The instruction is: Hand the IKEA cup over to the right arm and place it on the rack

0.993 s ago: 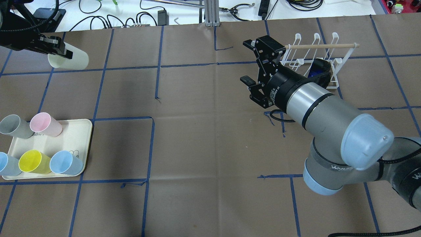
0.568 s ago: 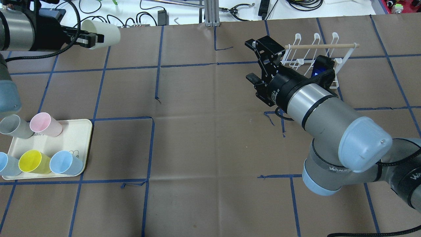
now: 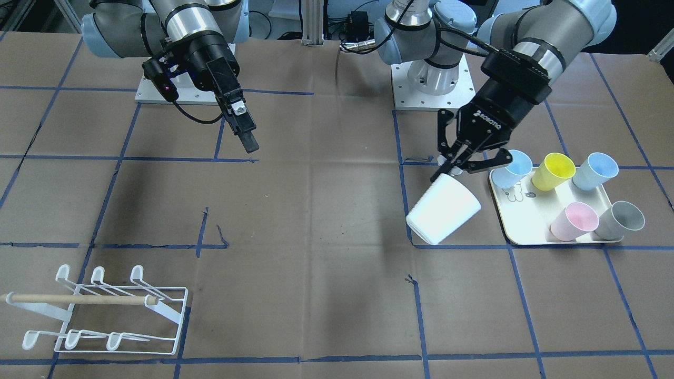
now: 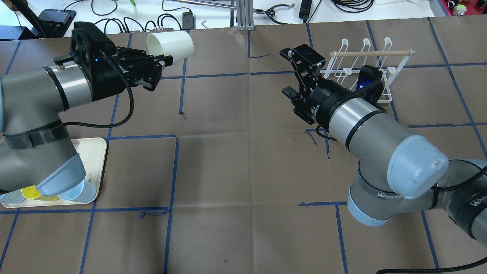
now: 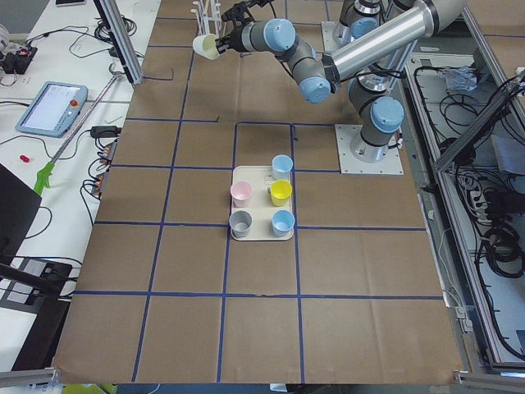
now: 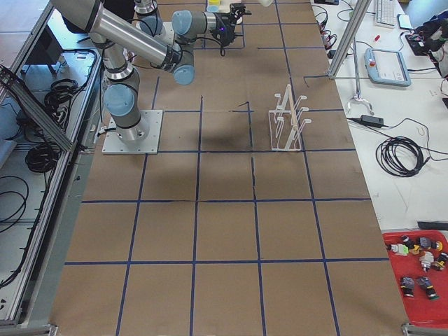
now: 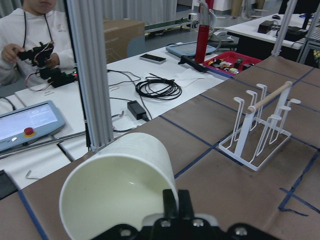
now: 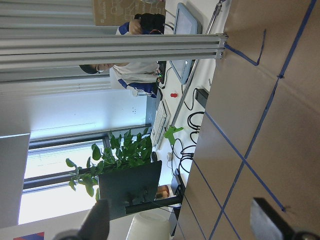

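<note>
Overhead exterior shows us the left tool [image 4: 166, 59] pinching the rim of the tilted white plastic cup [image 4: 173, 43], held above the brown paper-covered surface [image 4: 228, 152], while the right tool [image 4: 285, 71] gapes wide beside the white wire rack [image 4: 371, 54].

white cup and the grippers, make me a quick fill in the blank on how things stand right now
The white cup is held by its ____ in the left gripper.
The right gripper is ____ and holds nothing.
The number of cups standing on the tray is ____.
Missing words: rim; open; five.
</note>
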`<state>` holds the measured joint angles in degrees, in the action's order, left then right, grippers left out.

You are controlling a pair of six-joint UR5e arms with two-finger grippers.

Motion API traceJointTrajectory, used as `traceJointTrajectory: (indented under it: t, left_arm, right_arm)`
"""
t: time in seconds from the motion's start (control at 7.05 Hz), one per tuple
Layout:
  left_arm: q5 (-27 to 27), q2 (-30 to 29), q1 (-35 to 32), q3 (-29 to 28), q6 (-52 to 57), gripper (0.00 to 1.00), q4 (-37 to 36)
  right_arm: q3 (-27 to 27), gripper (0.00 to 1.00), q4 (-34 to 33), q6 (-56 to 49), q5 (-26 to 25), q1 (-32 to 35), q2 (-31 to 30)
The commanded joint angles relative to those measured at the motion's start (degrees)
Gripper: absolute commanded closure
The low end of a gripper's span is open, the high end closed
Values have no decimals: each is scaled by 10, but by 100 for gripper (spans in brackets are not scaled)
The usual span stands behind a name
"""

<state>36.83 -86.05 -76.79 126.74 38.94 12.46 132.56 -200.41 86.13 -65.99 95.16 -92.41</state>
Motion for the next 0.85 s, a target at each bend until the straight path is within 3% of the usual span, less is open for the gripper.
traceJointTrajectory:
  t: [0.0,0.28,0.71]
  left_arm:
    - [-7,-6,-36,67,1,100,-100]
    - [-46,-12,-38,77,-1,99,-125]
    - [-77,-14,-46,77,0,96,-125]
  right_arm:
    - [0,0,3,-1,1,0,6]
    - [0,0,5,0,-3,2,19]
    - [-3,0,64,11,-4,25,15]
